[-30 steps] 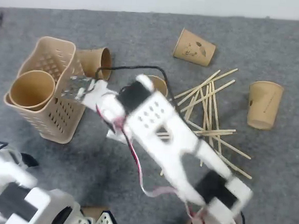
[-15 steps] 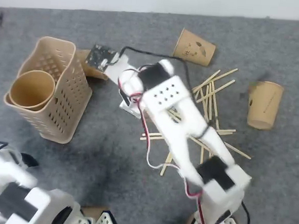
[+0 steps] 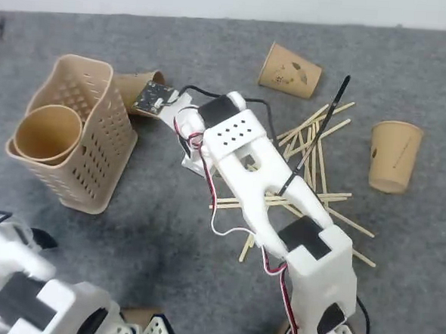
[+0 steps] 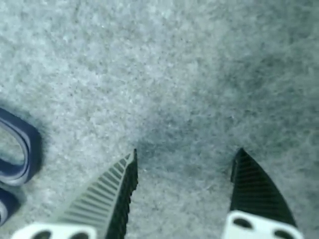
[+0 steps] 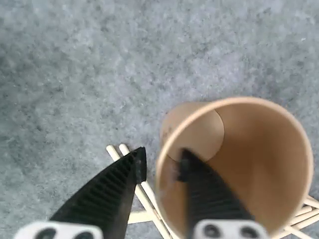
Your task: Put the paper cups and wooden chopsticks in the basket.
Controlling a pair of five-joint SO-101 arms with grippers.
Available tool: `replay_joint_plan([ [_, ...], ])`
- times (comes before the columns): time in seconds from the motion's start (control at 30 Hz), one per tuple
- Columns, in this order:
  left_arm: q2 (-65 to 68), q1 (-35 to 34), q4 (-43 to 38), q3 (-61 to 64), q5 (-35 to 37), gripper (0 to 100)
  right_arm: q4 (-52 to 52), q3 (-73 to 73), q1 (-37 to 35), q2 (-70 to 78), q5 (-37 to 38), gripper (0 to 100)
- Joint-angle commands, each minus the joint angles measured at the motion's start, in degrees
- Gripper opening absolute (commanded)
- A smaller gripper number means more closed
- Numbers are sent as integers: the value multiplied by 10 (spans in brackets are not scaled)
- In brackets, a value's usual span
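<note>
Four cups show from above: one cup stands inside the basket near the left edge of the worktop, a second cup lies on its side against the basket's right wall, a third cup lies toward the far edge, and a fourth cup sits near the right edge. The chopsticks lie scattered between the middle and the right edge. The right arm reaches from the near edge across the sticks, and its tip is just short of the basket. The left arm sits folded at the near left corner, well away from the sticks.

From the left wrist, the left end effector hangs with its jaws wide apart over bare grey worktop, with nothing between them.

From the right wrist, a fifth cup has its mouth turned up toward the camera, so its long axis runs roughly along the fingers. The right end effector straddles the rim, one finger inside and one outside. The jaws are apart and a thin gap shows beside the outer finger. This cup rests on a few sticks.

The next move likely depends on closing on that wall. From the arm's tip the basket lies toward the left edge, and the left arm is at least as near to it.
</note>
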Motion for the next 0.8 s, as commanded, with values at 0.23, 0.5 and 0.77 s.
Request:
replay_joint_plan([
  [0.23,-8,12,-7,4,-7,302,92,-255,-36,-146,6,6],
  [0.5,-8,11,-7,5,-7,302,-29,-357,-165,-158,5,6],
  [0.77,-8,11,-7,6,-7,302,-192,-336,-243,-135,14,6],
])
